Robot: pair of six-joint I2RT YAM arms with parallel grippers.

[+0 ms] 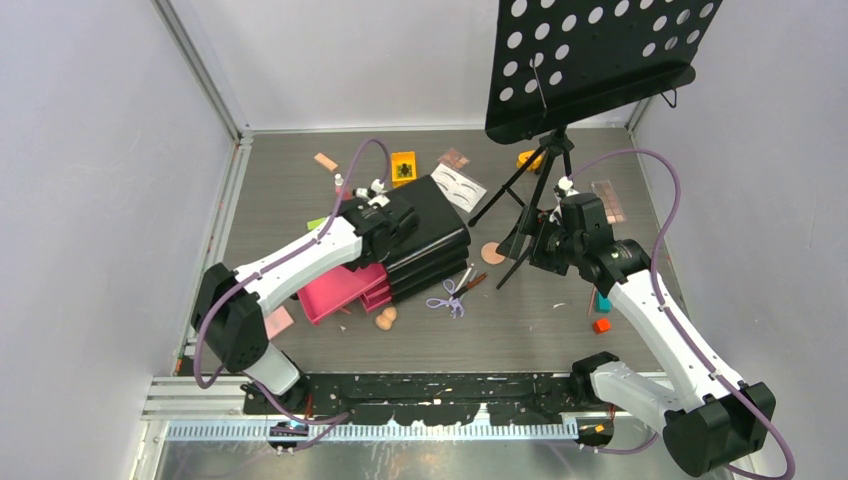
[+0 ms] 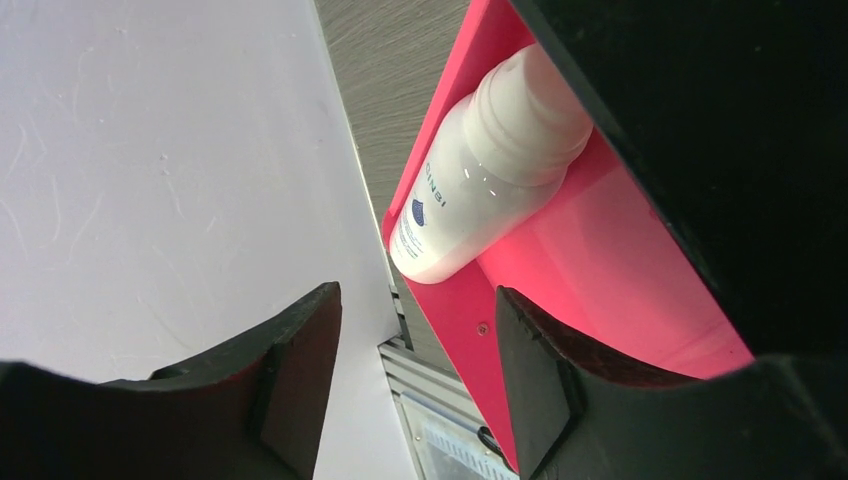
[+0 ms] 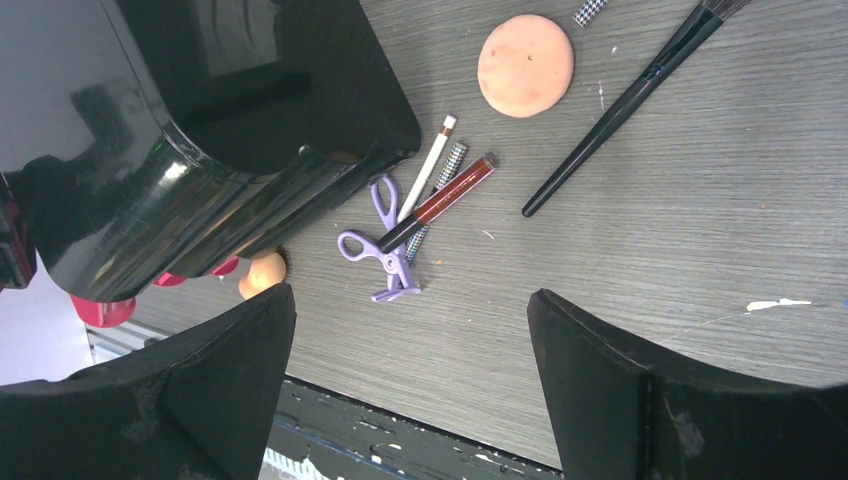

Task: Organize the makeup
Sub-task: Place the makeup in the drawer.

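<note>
1. The left hand (image 2: 415, 300) hangs at the front left of the black chest (image 1: 430, 235), above its pulled-out pink drawer (image 2: 600, 270). Its fingers are spread, with nothing between them.
2. A white bottle (image 2: 490, 165) lies on its side in that drawer. Its cap end seems to run under a black edge, though the wrist view is too close to be sure.
3. The right hand (image 3: 410, 298) hovers over the worktop (image 1: 520, 330) beside the foot of the music stand (image 1: 590, 60). Its fingers stand wide apart and hold nothing.
4. Below it, lilac scissors (image 3: 380, 255) lie just in front of the chest, with a white pencil (image 3: 428, 165) and a dark red tube (image 3: 450, 190) crossing them.
5. A round peach sponge (image 3: 525, 65) and a black brush (image 3: 630, 100) lie near these, apart from each other.
6. Egg-shaped sponges (image 1: 386, 318) sit by the drawer's front corner.
7. A white eyebrow card (image 1: 458, 187) lies behind the chest, and an orange block (image 1: 601, 325) sits beside the right arm.
</note>
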